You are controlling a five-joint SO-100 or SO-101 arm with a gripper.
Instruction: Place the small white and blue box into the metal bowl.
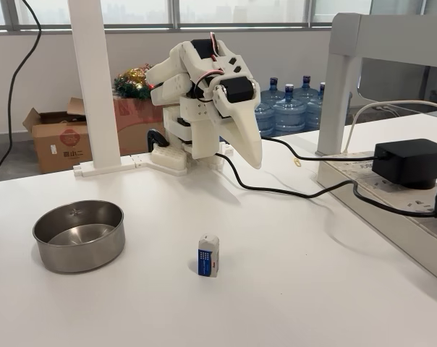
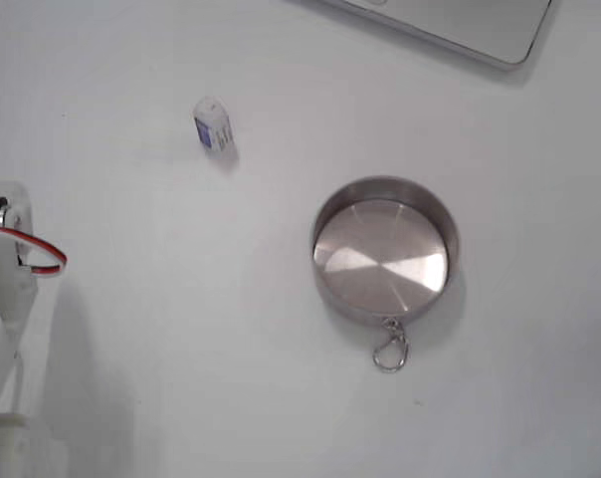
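Hanging folded above the tabletop (image 1: pixel 291 289) in a fixed view, the hand (image 1: pixel 253 160) points down with its fingers together, narrow and holding nothing. Nothing of the task looks done: the small white and blue box (image 1: pixel 208 255) stands upright on the tabletop, well apart from the hand. The metal bowl (image 1: pixel 79 235) sits empty off to the box's left, so reaching, grasping, carrying and dropping all remain.

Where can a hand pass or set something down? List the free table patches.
Free: the white table between the metal bowl and the small box, and right of the box. Crowded: the far right, with power strip, adapter and cables.
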